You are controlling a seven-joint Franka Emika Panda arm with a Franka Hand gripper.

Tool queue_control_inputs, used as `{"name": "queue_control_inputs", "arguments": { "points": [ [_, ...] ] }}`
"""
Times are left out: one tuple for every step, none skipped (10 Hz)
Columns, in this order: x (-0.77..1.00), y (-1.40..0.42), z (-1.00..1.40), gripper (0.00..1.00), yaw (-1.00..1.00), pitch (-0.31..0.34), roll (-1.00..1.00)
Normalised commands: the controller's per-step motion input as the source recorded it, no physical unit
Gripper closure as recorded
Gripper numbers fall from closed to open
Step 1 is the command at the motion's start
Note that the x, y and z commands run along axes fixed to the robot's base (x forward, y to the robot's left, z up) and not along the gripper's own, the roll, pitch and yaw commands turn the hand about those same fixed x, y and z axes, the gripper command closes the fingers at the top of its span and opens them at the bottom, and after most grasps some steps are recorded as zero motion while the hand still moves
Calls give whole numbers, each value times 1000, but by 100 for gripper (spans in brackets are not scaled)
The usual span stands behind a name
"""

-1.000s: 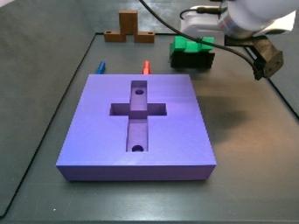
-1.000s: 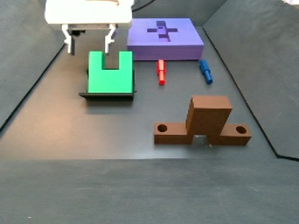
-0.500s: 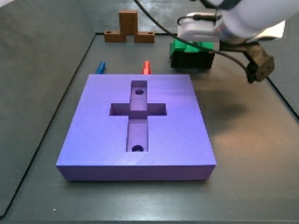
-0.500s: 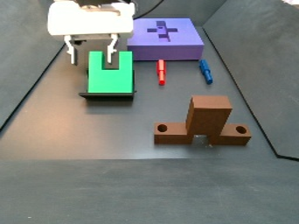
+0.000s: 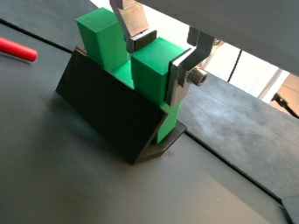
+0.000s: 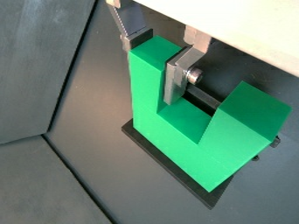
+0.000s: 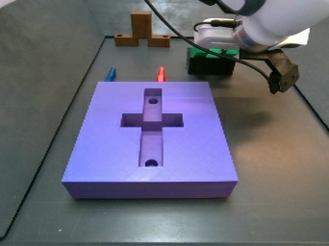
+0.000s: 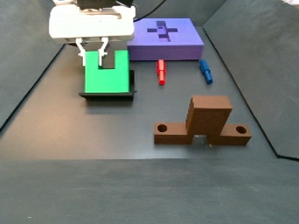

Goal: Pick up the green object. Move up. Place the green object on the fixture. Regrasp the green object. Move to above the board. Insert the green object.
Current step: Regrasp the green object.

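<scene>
No lettering, label, brand mark or number can be read in any view: the purple board (image 7: 152,135), the green object (image 6: 193,122) on the fixture (image 5: 111,114) and the gripper (image 8: 94,54) above it all show plain, unmarked surfaces.

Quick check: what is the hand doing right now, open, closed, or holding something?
Hand: its silver fingers straddle one prong of the bright green notched piece, which sits on the dark fixture; whether they grip it cannot be told.
</scene>
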Motion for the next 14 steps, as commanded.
{"name": "queue_control_inputs", "arguments": {
  "points": [
    [0,0,0,100,0,0,0],
    [0,0,0,100,0,0,0],
    [0,0,0,100,0,0,0],
    [0,0,0,100,0,0,0],
    [0,0,0,100,0,0,0],
    [0,0,0,100,0,0,0],
    [0,0,0,100,0,0,0],
    [0,0,0,100,0,0,0],
    [0,0,0,100,0,0,0],
    [0,0,0,100,0,0,0],
    [0,0,0,100,0,0,0],
    [0,0,0,100,0,0,0],
    [0,0,0,100,0,0,0],
    [0,0,0,100,0,0,0]
  ]
}}
